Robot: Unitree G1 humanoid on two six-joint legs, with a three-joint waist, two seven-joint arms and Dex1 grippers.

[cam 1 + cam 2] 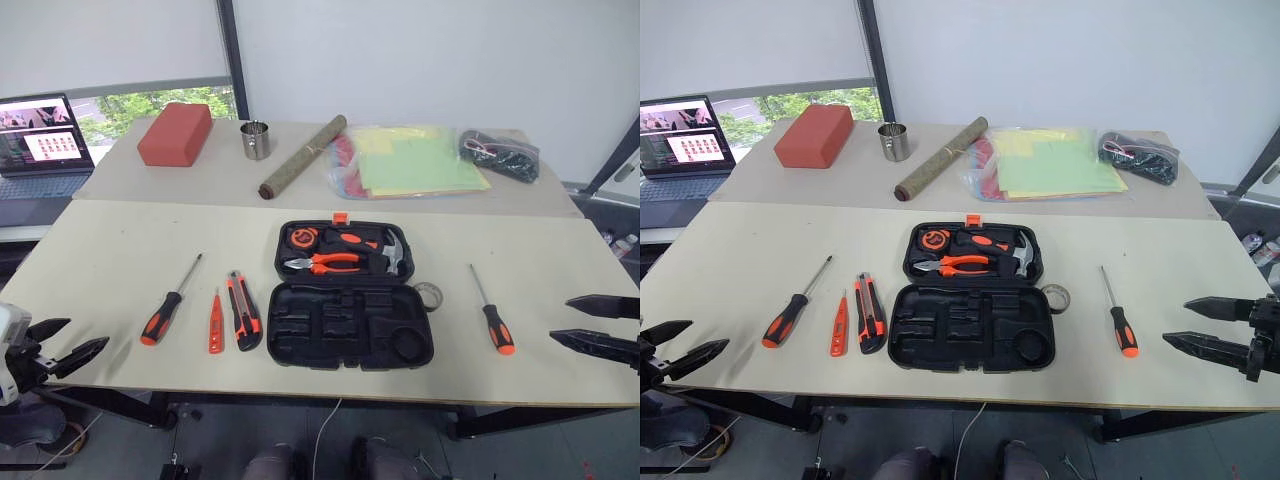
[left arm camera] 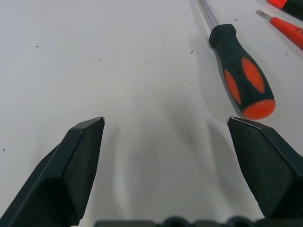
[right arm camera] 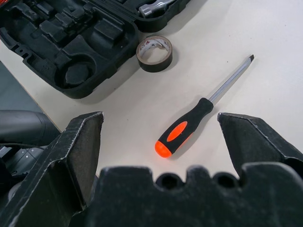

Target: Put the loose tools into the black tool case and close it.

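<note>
The black tool case [image 1: 350,325] lies open mid-table, pliers and a hammer in its far half, empty slots in the near half. Left of it lie a utility knife [image 1: 243,310], an orange tester pen [image 1: 215,322] and a screwdriver [image 1: 168,305]. Another screwdriver [image 1: 491,314] lies right of the case. My left gripper [image 1: 62,345] hovers open at the table's near left edge, close to the left screwdriver's handle [image 2: 244,75]. At the near right edge my right gripper [image 1: 598,323] is open, with the right screwdriver [image 3: 196,116] lying ahead between its fingers.
A roll of tape [image 3: 154,53] sits beside the case's right edge. On the far table are a red block [image 1: 176,133], a metal cup [image 1: 255,140], a rolled mat [image 1: 302,156], coloured sheets in plastic [image 1: 410,160] and a dark bag [image 1: 500,154]. A laptop [image 1: 42,145] stands far left.
</note>
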